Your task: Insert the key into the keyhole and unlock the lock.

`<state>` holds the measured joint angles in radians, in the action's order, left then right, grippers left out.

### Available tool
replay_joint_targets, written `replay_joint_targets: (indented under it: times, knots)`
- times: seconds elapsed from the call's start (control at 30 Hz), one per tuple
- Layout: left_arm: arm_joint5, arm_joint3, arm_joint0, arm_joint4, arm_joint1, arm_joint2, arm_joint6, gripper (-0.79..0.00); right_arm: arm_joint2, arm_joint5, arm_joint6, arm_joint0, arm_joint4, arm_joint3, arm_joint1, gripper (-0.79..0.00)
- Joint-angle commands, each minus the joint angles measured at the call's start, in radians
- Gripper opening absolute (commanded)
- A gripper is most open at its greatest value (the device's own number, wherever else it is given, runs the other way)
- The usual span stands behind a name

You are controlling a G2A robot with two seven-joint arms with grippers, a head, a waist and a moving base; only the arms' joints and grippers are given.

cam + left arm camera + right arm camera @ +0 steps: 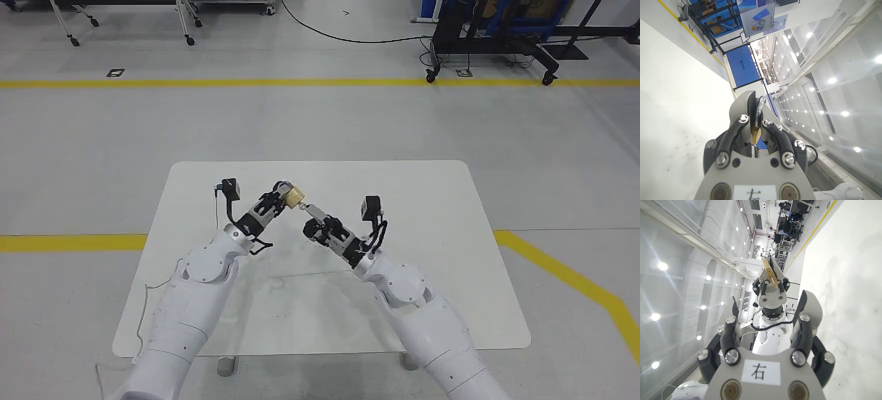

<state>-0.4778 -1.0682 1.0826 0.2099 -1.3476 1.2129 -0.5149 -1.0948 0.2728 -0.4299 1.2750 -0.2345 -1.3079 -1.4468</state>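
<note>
The lock [291, 197] is just left of centre in the top view, raised above the desk [450, 220]. The left gripper [758, 100] is clamped on its silver shackle [758, 113], leaving the brass body free, probably to offer the keyhole. A pale sliver [774, 282] on the body may be the key; too small to tell. The right gripper [769, 295], fingers apart and empty, faces it closely, both arms bent inward.

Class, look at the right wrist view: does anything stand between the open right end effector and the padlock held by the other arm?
Nothing visible does. The right end effector faces the padlock, clamped in the left end effector, across open air above the table.
</note>
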Motion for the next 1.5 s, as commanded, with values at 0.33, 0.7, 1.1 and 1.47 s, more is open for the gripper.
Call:
replay_joint_targets:
  times: [0.33, 0.7, 1.1, 1.47]
  knots:
    - [0.02, 0.002, -0.002, 0.013, 0.0, -0.003, -0.013, -0.785, 0.045, 0.048, -0.016, -0.089, -0.059, 0.144, -0.02, -0.594]
    - [0.016, 0.005, -0.005, 0.02, 0.0, -0.008, -0.028, -0.785, 0.049, 0.078, -0.07, -0.122, -0.198, 0.206, -0.035, -0.785]
    - [-0.032, 0.003, -0.005, 0.041, 0.002, -0.011, -0.074, -0.785, -0.009, -0.11, -0.412, -0.145, -0.713, 0.305, -0.05, -0.785]
    - [-0.058, 0.011, -0.009, 0.053, 0.003, -0.007, -0.084, -0.785, -0.008, -0.153, -0.502, -0.187, -0.782, 0.389, -0.059, -0.785]
